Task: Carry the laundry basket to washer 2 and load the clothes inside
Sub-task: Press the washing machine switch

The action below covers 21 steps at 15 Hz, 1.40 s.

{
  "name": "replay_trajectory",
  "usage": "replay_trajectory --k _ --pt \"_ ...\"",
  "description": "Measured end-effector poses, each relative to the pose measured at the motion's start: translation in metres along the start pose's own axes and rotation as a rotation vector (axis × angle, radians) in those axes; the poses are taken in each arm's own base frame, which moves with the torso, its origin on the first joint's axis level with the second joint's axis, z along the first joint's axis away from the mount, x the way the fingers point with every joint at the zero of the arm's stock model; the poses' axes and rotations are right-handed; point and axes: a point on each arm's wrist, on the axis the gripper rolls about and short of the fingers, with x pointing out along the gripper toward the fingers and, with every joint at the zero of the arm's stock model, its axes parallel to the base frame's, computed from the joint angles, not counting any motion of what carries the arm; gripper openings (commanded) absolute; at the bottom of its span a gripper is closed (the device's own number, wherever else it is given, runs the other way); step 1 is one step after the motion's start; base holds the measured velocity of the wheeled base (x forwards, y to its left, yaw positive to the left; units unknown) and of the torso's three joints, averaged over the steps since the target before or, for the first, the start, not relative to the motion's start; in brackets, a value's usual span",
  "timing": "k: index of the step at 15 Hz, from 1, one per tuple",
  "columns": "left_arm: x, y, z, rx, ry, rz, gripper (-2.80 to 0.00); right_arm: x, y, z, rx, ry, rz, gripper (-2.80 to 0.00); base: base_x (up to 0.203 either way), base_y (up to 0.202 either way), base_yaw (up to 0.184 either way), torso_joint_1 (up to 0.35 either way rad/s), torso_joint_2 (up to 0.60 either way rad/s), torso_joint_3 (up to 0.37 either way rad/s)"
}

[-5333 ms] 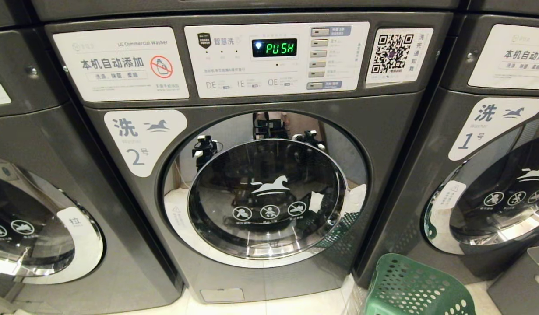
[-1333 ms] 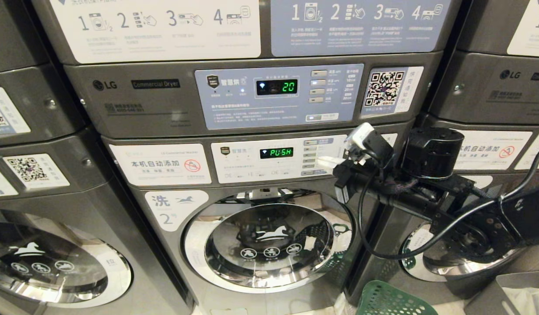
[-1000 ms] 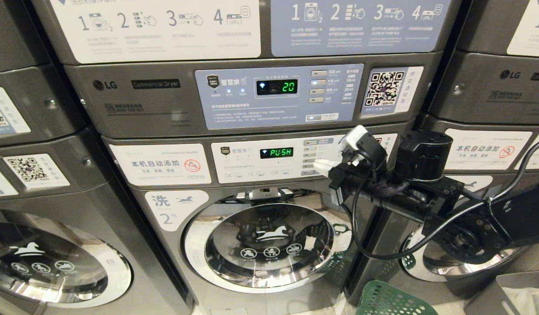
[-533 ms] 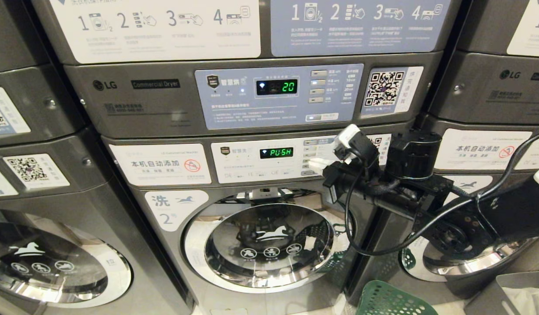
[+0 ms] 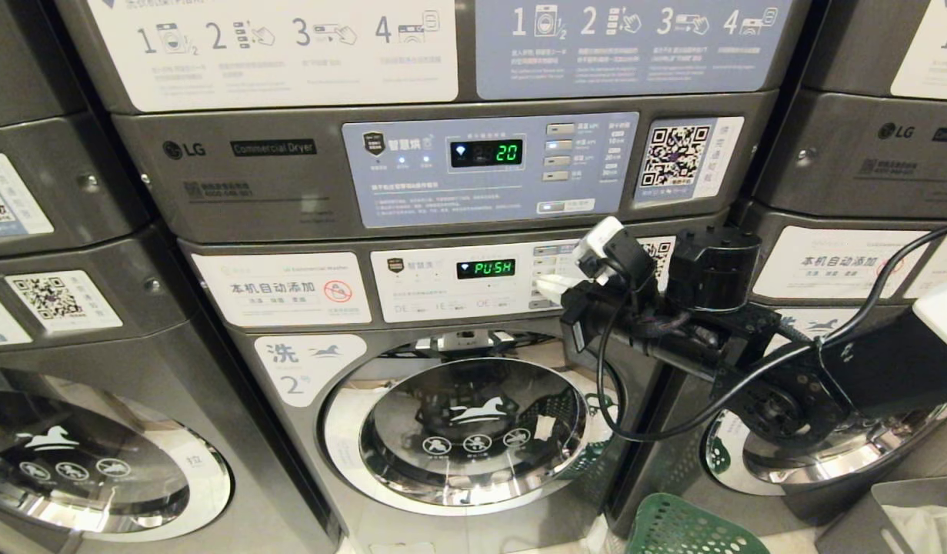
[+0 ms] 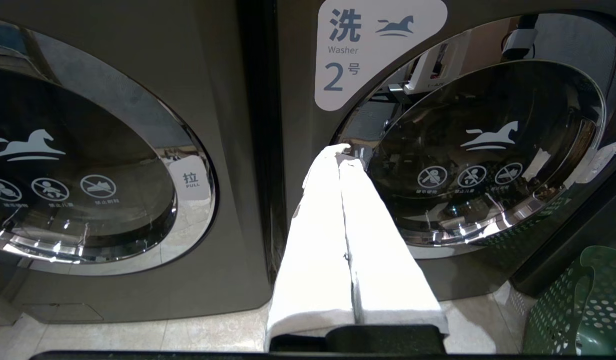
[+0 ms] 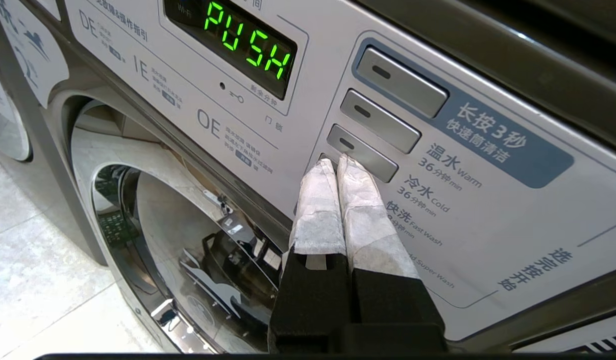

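A: Head view: your right pincer (image 5: 548, 286) sits at washer 2 (image 5: 473, 369)'s button column; the laundry basket (image 5: 692, 527) stands on the floor just right of it; door shut.

B: Left wrist: your left pincer (image 6: 344, 151) hangs pressed together, idle, before the door.

A: Right wrist: fingers together, making one blunt tip by the buttons (image 7: 362, 152); likely to press; clothes unseen.

The shut round chrome-rimmed glass door (image 5: 473, 431) of the dark grey front-load washer 2 (image 5: 304, 462) blocks its drum, the green perforated plastic laundry basket (image 5: 692, 527) crowds the floor beside it, with bare tiles (image 6: 137, 335) in front.
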Motion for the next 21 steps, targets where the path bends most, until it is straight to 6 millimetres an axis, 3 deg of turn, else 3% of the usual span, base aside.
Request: replay_trajectory --k 12,21 --pt "0.0 0.0 0.0 0.0 0.0 0.0 -2.8 0.005 0.001 -0.003 0.0 0.012 -0.024 -2.8 0.0 0.0 0.0 0.0 0.0 0.0" --pt "0.0 0.0 0.0 0.0 0.0 0.001 -2.8 -0.015 0.029 -0.008 0.01 0.06 0.056 -2.8 0.0 0.0 0.0 0.0 0.0 0.0"
